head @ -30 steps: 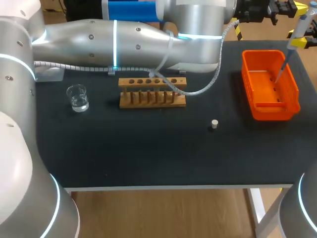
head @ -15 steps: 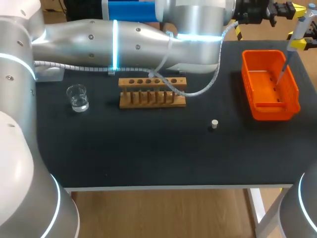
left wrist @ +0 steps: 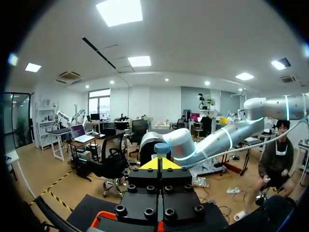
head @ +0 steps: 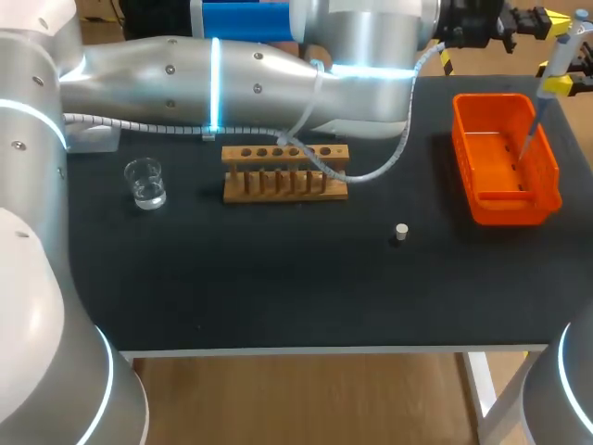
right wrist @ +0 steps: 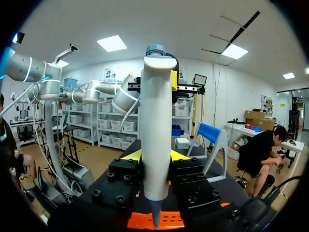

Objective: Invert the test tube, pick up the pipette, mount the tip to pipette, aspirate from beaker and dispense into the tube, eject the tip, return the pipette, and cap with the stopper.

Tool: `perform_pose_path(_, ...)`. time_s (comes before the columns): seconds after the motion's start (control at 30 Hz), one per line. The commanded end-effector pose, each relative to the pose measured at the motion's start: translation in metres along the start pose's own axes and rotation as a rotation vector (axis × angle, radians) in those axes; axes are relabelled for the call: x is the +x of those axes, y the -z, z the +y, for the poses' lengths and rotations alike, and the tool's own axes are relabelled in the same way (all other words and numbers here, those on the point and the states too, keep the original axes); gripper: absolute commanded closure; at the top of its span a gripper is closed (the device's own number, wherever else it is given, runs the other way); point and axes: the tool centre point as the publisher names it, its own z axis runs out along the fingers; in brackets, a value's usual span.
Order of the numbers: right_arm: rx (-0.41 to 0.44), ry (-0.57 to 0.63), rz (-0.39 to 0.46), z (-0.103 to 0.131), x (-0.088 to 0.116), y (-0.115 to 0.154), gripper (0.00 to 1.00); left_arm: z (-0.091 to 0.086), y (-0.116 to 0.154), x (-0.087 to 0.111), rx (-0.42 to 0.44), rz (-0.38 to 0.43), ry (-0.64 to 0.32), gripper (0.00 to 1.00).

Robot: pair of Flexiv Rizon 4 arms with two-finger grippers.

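The white pipette (right wrist: pixel 155 130) stands upright between the yellow fingers of my right gripper (right wrist: pixel 154 155), which is shut on it. In the head view the pipette (head: pixel 556 60) is at the far right, and its thin lower end hangs over the orange bin (head: pixel 547 190). My right gripper (head: pixel 561 83) shows only at the view's edge. My left arm reaches across the back, and its gripper (head: pixel 542 14) is shut beside the pipette's top. From the left wrist, the pipette's knob (left wrist: pixel 161 148) sits just ahead of the closed left gripper (left wrist: pixel 159 163).
A wooden tube rack (head: pixel 285 172) stands mid-table under my left arm. A glass beaker (head: pixel 145 182) with clear liquid is to its left. A small grey stopper (head: pixel 400 232) lies in front, right of the rack. A cable (head: pixel 389 158) droops over the rack's right end.
My left gripper has edged down. The pipette has barely shifted over the orange bin.
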Motion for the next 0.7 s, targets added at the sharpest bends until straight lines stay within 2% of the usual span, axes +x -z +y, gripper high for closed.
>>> perform_pose_path(0.03,0.001,0.001,0.005,0.0103,-0.0024,-0.0001,1.0,0.0136,-0.0037,0.0018,-0.003,-0.008,0.001,1.0)
perform_pose_path(0.53,0.001,0.001,0.005,0.0103,-0.0024,-0.0001,1.0,0.0191,-0.0049,0.0009,-0.004,-0.004,0.002,1.0)
perform_pose_path(0.7,0.001,0.001,0.005,0.0103,-0.0024,-0.0001,1.0,0.0119,-0.0008,0.0017,0.005,-0.015,-0.011,1.0)
